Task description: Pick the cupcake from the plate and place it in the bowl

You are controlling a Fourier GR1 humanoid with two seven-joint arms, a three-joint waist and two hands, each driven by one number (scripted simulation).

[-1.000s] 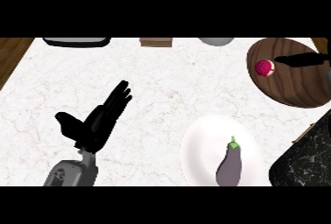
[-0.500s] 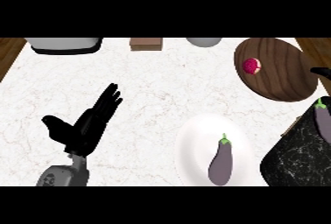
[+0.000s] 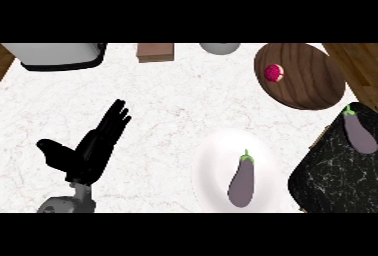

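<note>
The small pink-red cupcake [image 3: 274, 73] is sitting on the brown wooden plate [image 3: 310, 85] at about one o'clock on the marble counter [image 3: 162, 105], apart from every hand. The left hand [image 3: 88, 150] is resting open at about eight o'clock, fingers straight and close together, thumb out, holding nothing. The right hand is not showing in the head view at all, so nothing can be said of its fingers. A white dish [image 3: 221, 165], likely the target bowl, is lying at about five o'clock with a purple eggplant [image 3: 242, 180] inside it; a second eggplant [image 3: 360, 131] is lying on a dark marbled slab [image 3: 328, 175] at about three o'clock. Along the twelve o'clock edge are standing a grey appliance [image 3: 59, 54], a brown block [image 3: 156, 51] and a grey rounded object [image 3: 220, 47]. The main risks, as I judge them: the cupcake is small and near the plate's left part, so a closing hand could be nudging it off the rim rather than catching it; the eggplant is taking up much of the dish, so the cupcake could be landing on it and rolling out; and the look-alike eggplants could be drawing the reach to the wrong thing.
</note>
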